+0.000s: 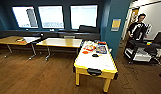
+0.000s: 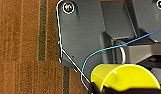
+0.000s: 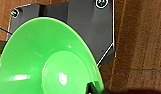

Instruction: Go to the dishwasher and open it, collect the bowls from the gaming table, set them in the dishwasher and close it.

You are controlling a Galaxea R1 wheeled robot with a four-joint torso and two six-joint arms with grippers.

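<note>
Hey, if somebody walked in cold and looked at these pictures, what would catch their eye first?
Probably the lime-green bowl looming large in the right wrist view, over the brown wood floor. Next, the small yellow cup in the left wrist view, with a thin blue cable looping past it. In the head view, the yellow-rimmed gaming table stands mid-room with small colourful items at its far end, and a person stands in the doorway at right.
</note>
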